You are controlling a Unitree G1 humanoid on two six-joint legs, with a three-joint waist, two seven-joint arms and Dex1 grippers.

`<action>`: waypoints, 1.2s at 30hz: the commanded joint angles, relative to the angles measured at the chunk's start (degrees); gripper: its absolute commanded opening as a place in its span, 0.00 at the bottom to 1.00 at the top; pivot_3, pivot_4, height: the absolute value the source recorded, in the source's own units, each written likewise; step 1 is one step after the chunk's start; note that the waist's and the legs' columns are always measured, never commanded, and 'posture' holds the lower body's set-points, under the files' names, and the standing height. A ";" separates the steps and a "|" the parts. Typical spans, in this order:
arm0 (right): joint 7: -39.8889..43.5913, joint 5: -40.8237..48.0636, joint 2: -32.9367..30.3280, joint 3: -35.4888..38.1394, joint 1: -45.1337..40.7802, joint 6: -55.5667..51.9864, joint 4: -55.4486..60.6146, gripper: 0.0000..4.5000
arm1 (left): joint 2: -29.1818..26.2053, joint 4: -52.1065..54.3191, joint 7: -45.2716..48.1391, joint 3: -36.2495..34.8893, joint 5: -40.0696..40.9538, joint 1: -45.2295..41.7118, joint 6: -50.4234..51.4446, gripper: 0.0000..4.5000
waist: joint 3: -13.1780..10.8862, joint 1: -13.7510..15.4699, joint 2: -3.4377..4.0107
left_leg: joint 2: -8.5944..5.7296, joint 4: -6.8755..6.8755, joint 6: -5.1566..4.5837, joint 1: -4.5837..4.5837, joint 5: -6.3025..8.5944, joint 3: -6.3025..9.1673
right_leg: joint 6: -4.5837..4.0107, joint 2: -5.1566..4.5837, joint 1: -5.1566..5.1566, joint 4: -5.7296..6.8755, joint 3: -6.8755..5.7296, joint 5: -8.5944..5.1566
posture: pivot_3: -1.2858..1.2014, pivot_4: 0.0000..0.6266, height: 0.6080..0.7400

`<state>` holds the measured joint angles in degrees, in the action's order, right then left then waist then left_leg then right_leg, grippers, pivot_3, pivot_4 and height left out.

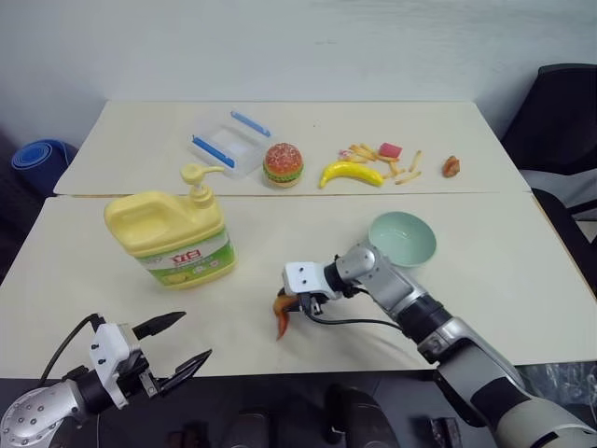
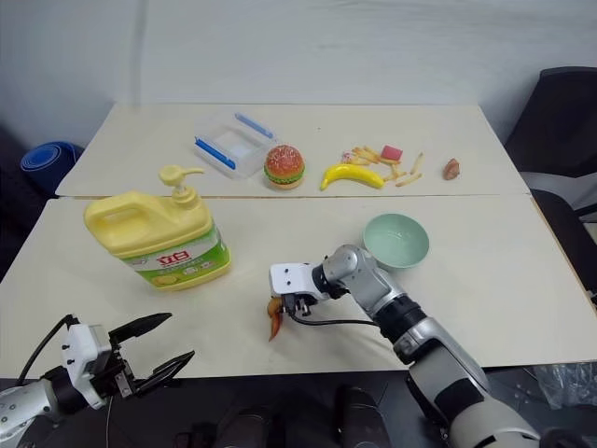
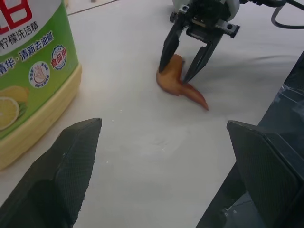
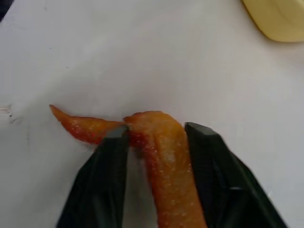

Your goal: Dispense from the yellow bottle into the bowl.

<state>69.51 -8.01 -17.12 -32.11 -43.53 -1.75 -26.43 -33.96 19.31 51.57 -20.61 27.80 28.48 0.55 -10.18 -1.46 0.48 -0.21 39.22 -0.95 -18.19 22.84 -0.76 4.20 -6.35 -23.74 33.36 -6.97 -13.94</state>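
Observation:
The yellow bottle (image 1: 173, 233), a squat jug with a pump top and a green label, stands upright on the near table's left side. To the right sits the pale mint bowl (image 1: 401, 238), and nothing shows inside it. Between them, near the table's front, an orange-brown toy chicken wing (image 1: 281, 317) lies on the surface. My right gripper (image 4: 156, 133) points down at it, its two fingers part open and closing around the wing. Low at the front left corner my left gripper (image 1: 194, 336) stands open and holds nothing, a short way in front of the bottle.
On the far table lie a clear box with blue clips (image 1: 229, 142), a toy burger (image 1: 283, 163), a banana (image 1: 351, 173), scattered fries (image 1: 382, 157) and a small brown piece (image 1: 451, 166). A black chair (image 1: 560, 112) stands at the right, a blue roll (image 1: 42, 154) at the left.

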 commanded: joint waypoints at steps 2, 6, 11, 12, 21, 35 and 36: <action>2.48 2.12 -1.90 1.79 2.54 -0.31 2.69 0.13 | 0.24 -1.02 1.07 0.29 -0.54 -0.58 -1.64 1.00 | 0.00 -0.01 0.00 | -0.01 0.00 -0.01 0.00 0.00 0.01 | 0.00 -0.01 0.01 -0.03 0.00 0.00 | 0.52 0.24 1.00; 5.82 6.37 -2.83 3.88 3.89 -5.62 9.26 0.22 | 0.26 -1.94 1.69 0.50 -0.68 -1.32 -2.15 1.00 | -0.03 -0.11 0.05 | 0.00 0.00 0.00 -0.02 0.01 0.00 | 0.00 -0.01 -0.02 -0.02 -0.01 0.00 | 0.52 0.24 1.00; 4.17 3.49 -5.62 3.16 4.25 -7.28 13.65 0.58 | 0.20 -2.99 2.94 0.68 -0.54 -1.95 -3.06 1.00 | -0.05 -0.08 0.07 | 0.00 0.00 0.01 -0.06 0.01 0.00 | 0.00 -0.02 -0.05 -0.03 -0.01 0.00 | 0.52 0.24 1.00; 3.87 2.55 -6.21 2.59 4.25 -7.77 13.87 0.66 | 0.17 -3.09 3.32 0.76 -0.49 -2.03 -3.31 1.00 | -0.04 -0.09 0.07 | 0.00 0.00 0.01 -0.05 0.01 0.00 | 0.00 -0.02 -0.05 -0.03 -0.01 0.00 | 0.52 0.24 1.00; -2.61 -1.99 -3.95 1.07 5.20 -6.21 8.69 0.88 | 0.55 -3.52 4.65 3.91 -1.70 -3.94 -4.40 1.00 | -0.04 -0.12 0.07 | 0.00 0.00 0.02 -0.06 0.01 -0.01 | 0.00 -0.01 -0.06 -0.03 -0.02 0.00 | 0.52 0.24 1.00; -0.55 13.20 -8.63 13.15 17.72 -11.73 28.82 0.36 | 1.13 -2.86 5.08 9.19 -1.32 -7.35 -4.26 1.00 | -0.06 0.87 0.09 | -0.02 0.00 -0.01 -0.10 0.02 0.02 | 0.01 -0.04 -0.03 -0.12 -0.05 0.00 | 0.52 0.24 1.00; -0.63 16.98 -10.04 16.67 20.32 -14.32 33.90 0.36 | 1.29 -2.33 4.80 9.86 -1.31 -7.99 -3.96 1.00 | -0.07 1.19 0.11 | -0.02 0.00 -0.01 -0.13 0.02 0.02 | 0.02 -0.04 -0.03 -0.15 -0.05 0.01 | 0.52 0.24 1.00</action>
<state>68.71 2.06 -25.65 -21.54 -24.51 -13.15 -1.68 -32.77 14.98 56.53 -11.65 26.19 20.93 -3.48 -10.25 -0.26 0.59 -0.22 39.22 -0.96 -18.32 22.86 -0.74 4.24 -6.39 -23.77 33.18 -7.02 -13.92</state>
